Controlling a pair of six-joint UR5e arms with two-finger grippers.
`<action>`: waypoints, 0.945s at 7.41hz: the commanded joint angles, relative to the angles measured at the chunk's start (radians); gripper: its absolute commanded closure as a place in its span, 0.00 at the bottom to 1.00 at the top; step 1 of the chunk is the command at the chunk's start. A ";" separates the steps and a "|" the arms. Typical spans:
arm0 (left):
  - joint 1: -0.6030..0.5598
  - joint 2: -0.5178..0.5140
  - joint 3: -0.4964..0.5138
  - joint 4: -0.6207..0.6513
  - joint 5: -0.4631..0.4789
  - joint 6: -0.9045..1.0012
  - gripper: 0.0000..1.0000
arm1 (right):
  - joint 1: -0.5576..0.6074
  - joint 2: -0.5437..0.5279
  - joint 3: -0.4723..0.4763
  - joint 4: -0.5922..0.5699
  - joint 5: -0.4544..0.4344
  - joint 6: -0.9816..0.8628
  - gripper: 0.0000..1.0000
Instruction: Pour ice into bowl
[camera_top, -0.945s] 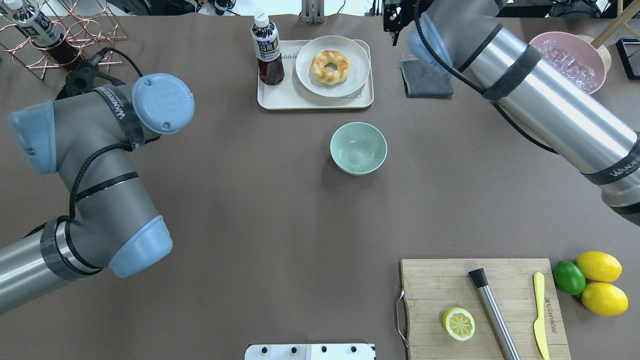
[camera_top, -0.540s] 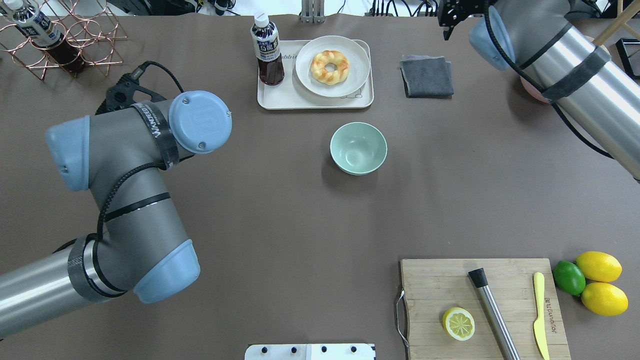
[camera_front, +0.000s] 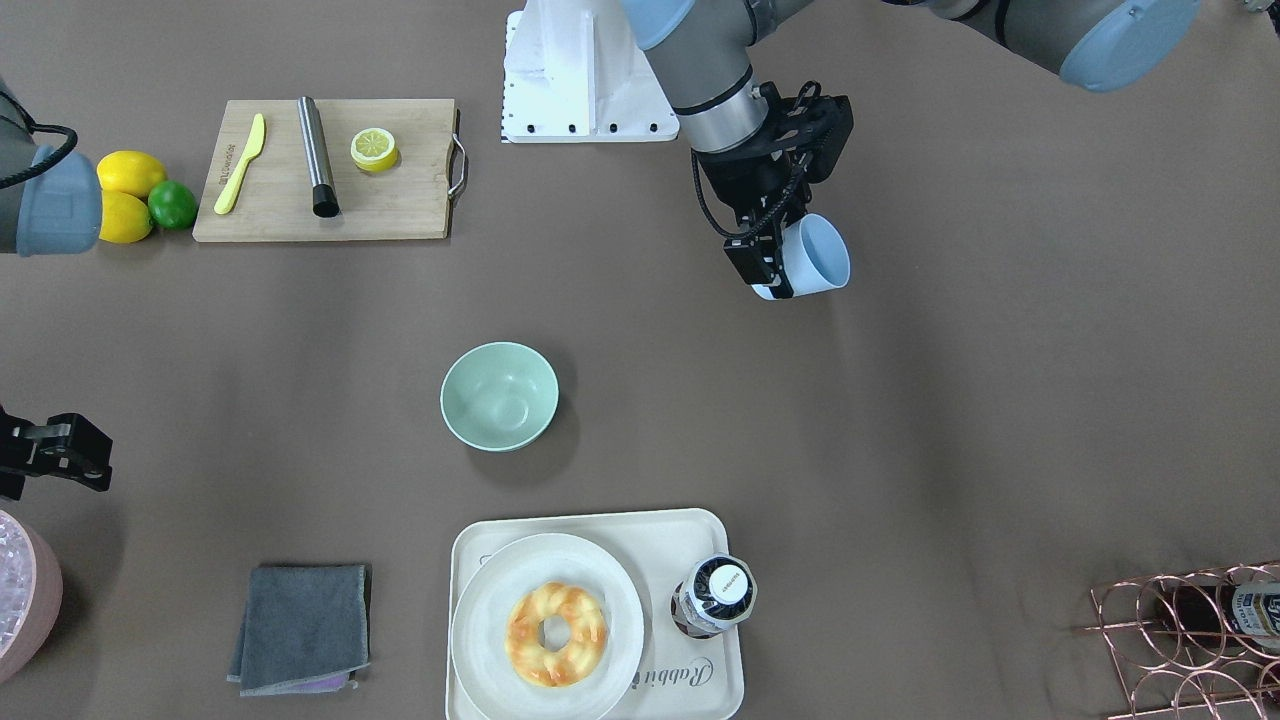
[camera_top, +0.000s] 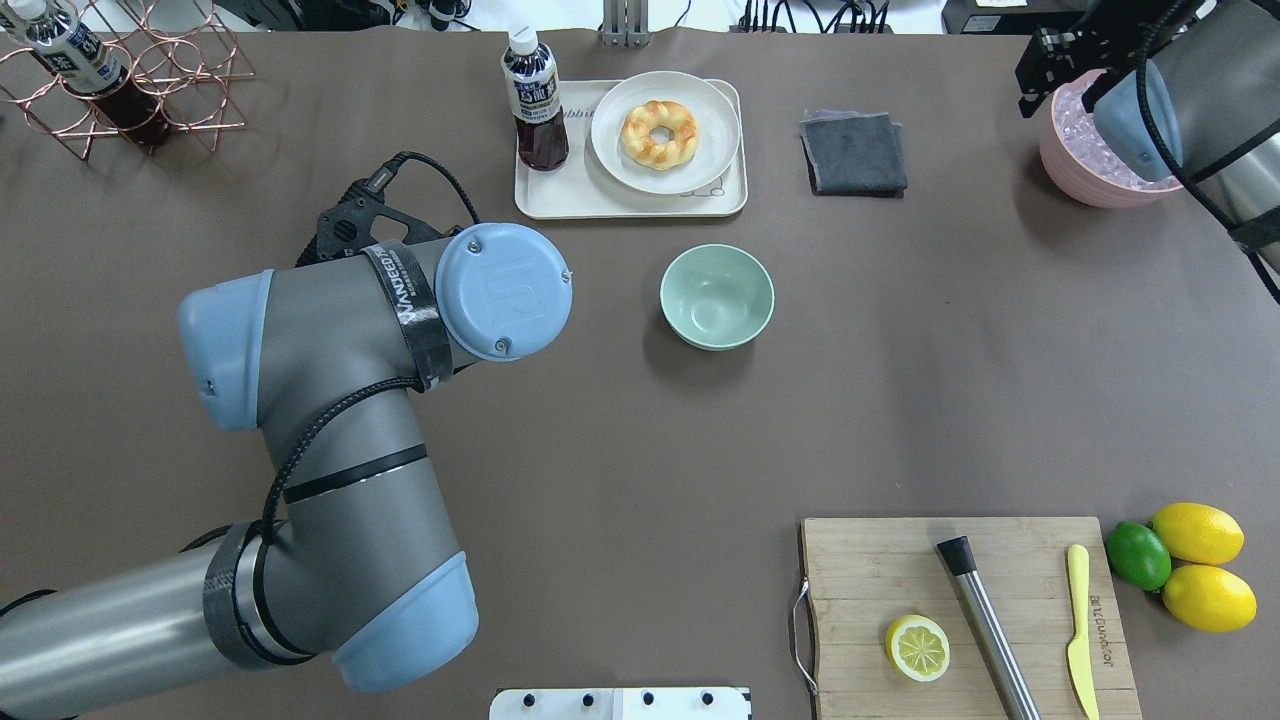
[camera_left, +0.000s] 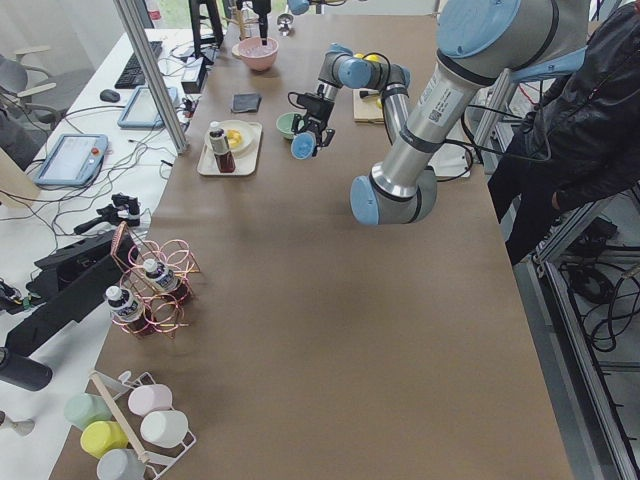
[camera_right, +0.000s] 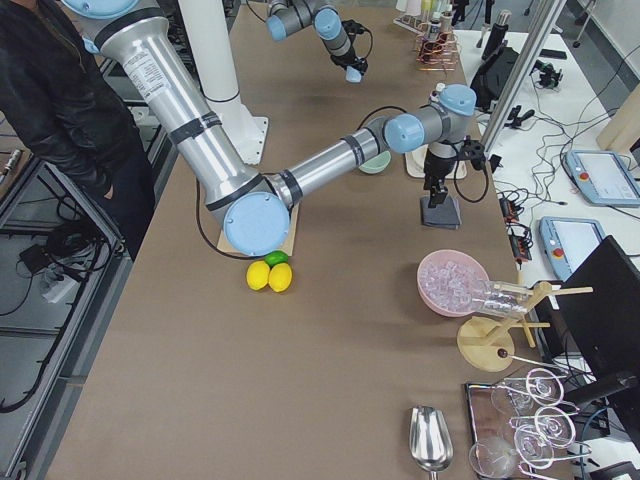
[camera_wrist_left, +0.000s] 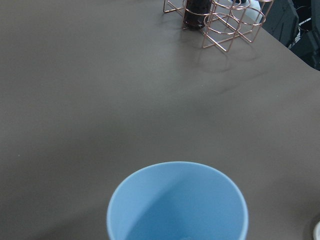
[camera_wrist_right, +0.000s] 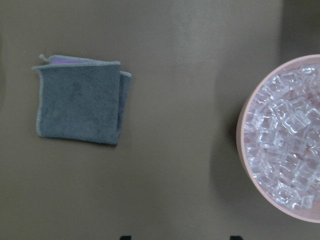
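The mint-green bowl (camera_top: 717, 297) stands empty at mid table; it also shows in the front view (camera_front: 499, 396). My left gripper (camera_front: 772, 272) is shut on a light blue cup (camera_front: 820, 255), held tilted above the table, well to the bowl's left and nearer my base. The left wrist view shows the cup's (camera_wrist_left: 177, 205) mouth; no small ice cubes are visible in it. My right gripper (camera_wrist_right: 180, 238) is open and empty, pointing down between the grey cloth (camera_wrist_right: 80, 97) and the pink bowl (camera_wrist_right: 242, 150).
The pink bowl (camera_top: 1075, 160) heaped with ice stands at the back right. A tray (camera_top: 630, 205) holds a doughnut plate and a bottle behind the mint bowl. A cutting board (camera_top: 870, 570) with a lemon half, muddler and knife lies front right. A wire rack (camera_top: 130, 70) stands back left.
My left arm has swung right, toward the mint bowl. My right arm has moved right, from above the grey cloth to beside the pink bowl.
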 joint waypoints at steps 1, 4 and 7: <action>0.054 -0.025 0.001 -0.100 0.002 -0.042 0.56 | 0.052 -0.123 0.042 0.014 0.032 -0.101 0.28; 0.134 -0.079 0.035 -0.162 0.005 -0.109 0.56 | 0.113 -0.281 0.076 0.092 0.072 -0.203 0.27; 0.141 -0.111 0.055 -0.241 0.009 -0.132 0.56 | 0.159 -0.396 0.079 0.168 0.080 -0.250 0.01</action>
